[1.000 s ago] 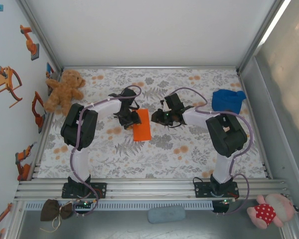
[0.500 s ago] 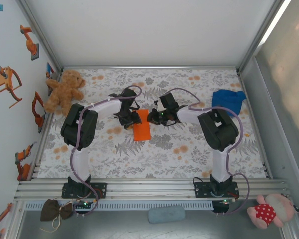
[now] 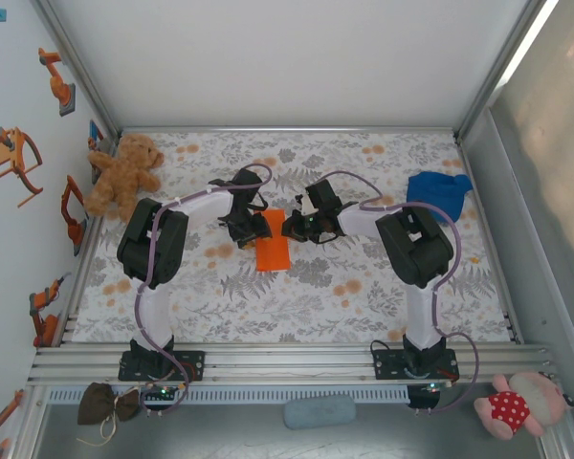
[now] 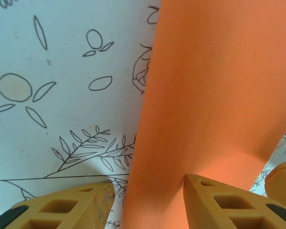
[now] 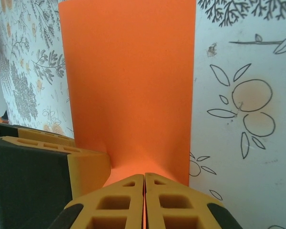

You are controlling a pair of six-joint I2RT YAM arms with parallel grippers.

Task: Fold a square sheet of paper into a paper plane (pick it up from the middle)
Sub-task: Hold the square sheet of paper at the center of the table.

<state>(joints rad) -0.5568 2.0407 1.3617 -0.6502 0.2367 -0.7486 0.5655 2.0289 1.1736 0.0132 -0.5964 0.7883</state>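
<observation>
Lying near the middle of the floral-printed table cover (image 3: 344,287), between the two arms, the thin bright orange sheet of paper (image 3: 272,244) reads from above as a narrow rectangle, apparently folded over on itself. Right gripper (image 5: 144,188): fingers pressed together, pinching the sheet's edge nearest its camera, where the paper curls up off the cover. Left gripper (image 4: 148,185): fingers spread, straddling the opposite long edge, one finger touching the paper, no clamp evident. Assessment: the material is very light, limp and easily creased or torn. It is likely to buckle if pushed edge-on and may slide on the smooth cover. Recommended hold is a shallow pinch at an edge, with the second gripper steadying the sheet flat before any crease is pressed.
</observation>
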